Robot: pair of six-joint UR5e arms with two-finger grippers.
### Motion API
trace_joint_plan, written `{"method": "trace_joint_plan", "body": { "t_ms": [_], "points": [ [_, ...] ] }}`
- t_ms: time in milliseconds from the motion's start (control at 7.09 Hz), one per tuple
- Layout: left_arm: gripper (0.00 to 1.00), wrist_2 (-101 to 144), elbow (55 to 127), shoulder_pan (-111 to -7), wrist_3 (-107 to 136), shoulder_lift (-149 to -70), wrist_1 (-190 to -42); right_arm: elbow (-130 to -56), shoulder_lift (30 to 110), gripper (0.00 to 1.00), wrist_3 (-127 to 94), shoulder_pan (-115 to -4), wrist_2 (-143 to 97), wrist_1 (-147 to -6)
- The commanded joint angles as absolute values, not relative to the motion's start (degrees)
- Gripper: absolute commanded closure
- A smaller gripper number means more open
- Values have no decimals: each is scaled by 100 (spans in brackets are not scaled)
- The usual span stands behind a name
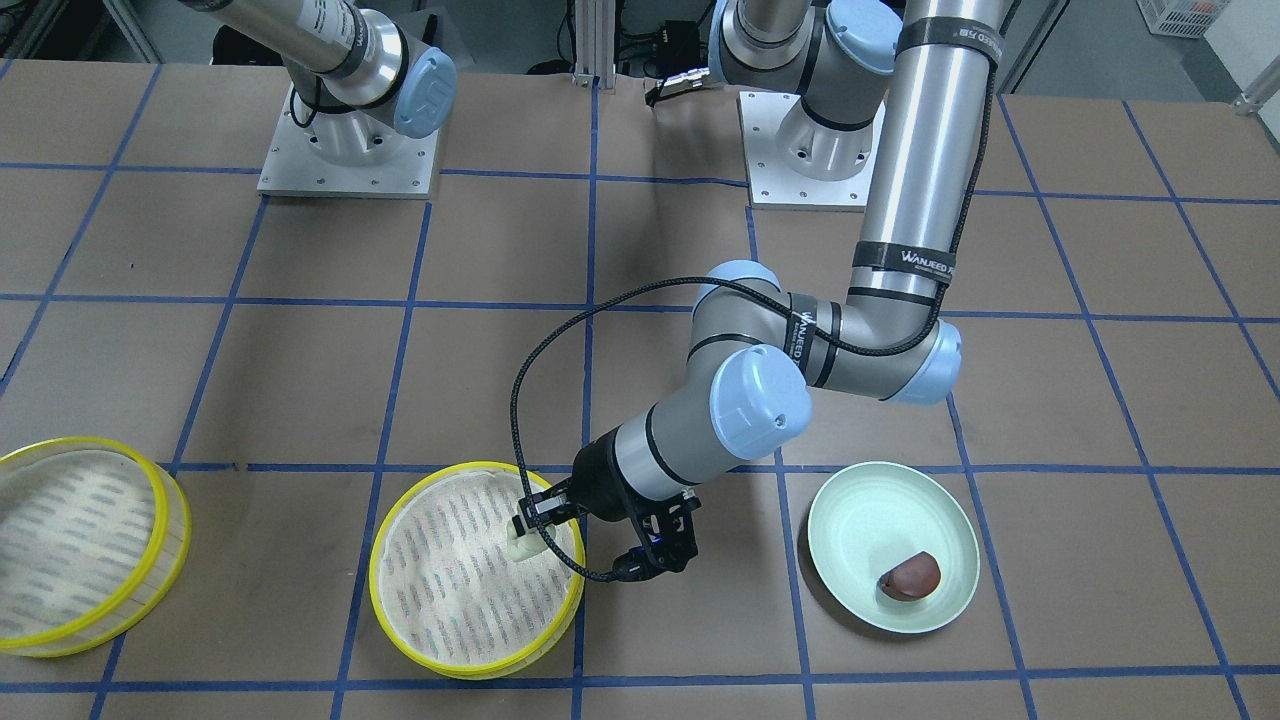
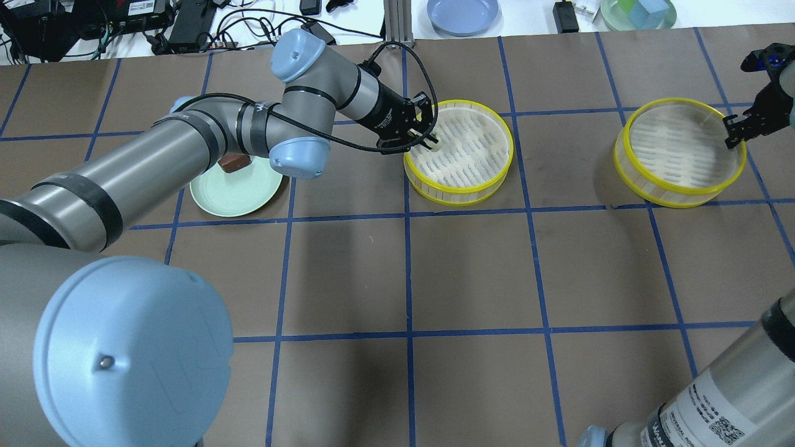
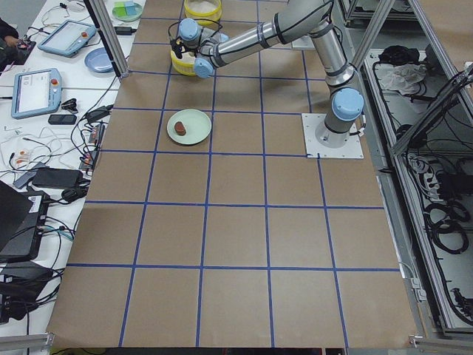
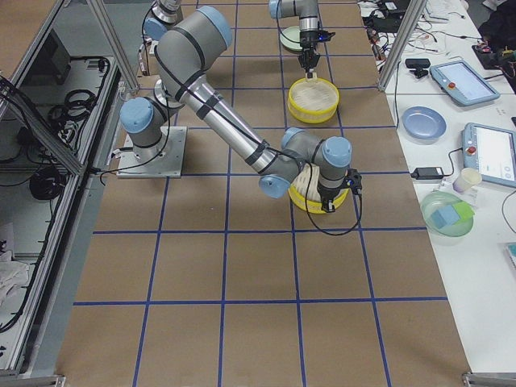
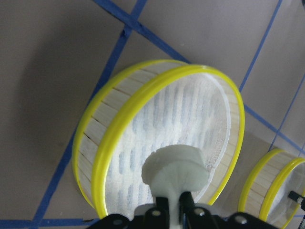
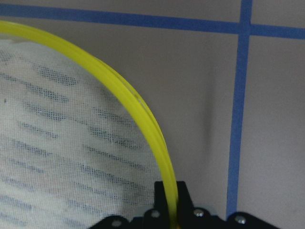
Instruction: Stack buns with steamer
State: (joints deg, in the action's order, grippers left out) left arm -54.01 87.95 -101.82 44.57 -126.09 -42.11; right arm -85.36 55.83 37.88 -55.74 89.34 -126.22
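Observation:
My left gripper (image 2: 428, 138) is shut on the cream-white bun (image 1: 524, 546) and holds it inside the middle steamer tier (image 2: 459, 186), near its rim and low over the mesh. The left wrist view shows the bun (image 5: 175, 174) in the fingertips over that tier (image 5: 114, 143). The reddish-brown bun (image 1: 910, 577) lies on the pale green plate (image 1: 860, 520), partly hidden by the arm in the overhead view (image 2: 235, 162). My right gripper (image 2: 736, 133) is shut on the yellow rim (image 6: 143, 114) of the second tier (image 2: 677, 186).
The two tiers stand about one grid square apart, and the plate (image 2: 236, 192) is on the left arm's side. The arm bases (image 1: 350, 150) stand at the table's robot side. A blue plate (image 2: 463, 13) and cables lie on the bench beyond the table.

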Motion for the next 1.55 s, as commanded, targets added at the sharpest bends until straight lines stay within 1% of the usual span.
{"method": "trace_joint_plan", "body": {
  "t_ms": [0, 141, 423, 705, 846, 987, 1269, 1410],
  "points": [
    [14, -5458, 8772, -10248, 4849, -12700, -4131, -8595, 5896, 100, 3622, -5625, 8913, -12612],
    [6, -5467, 8754, -10239, 4869, -12622, -4131, -8613, 5906, 100, 3543, -5625, 8895, -12586],
    [1, -5859, 8510, -10056, 4468, -12228, -4261, -8613, 6124, 100, 3131, -5730, 8895, -12263],
    [0, -6641, 8184, -9259, 2279, -11675, -5889, -8613, 6511, 100, 2552, -6299, 8973, -11937],
    [0, -7149, 8183, -8802, 1398, -11420, -6576, -8613, 6669, 100, 2123, -6563, 8974, -11692],
    [0, -7737, 8200, -8459, 771, -11330, -6966, -8613, 6862, 100, 1527, -6922, 8974, -11428],
    [0, -8959, 8279, -8253, -49, -11468, -6961, -8613, 6969, 100, 725, -7643, 8982, -11294],
    [0, -9069, 8297, -8236, -253, -11626, -6917, -8613, 6970, 100, -115, -8203, 8982, -11381]
  ]
}}
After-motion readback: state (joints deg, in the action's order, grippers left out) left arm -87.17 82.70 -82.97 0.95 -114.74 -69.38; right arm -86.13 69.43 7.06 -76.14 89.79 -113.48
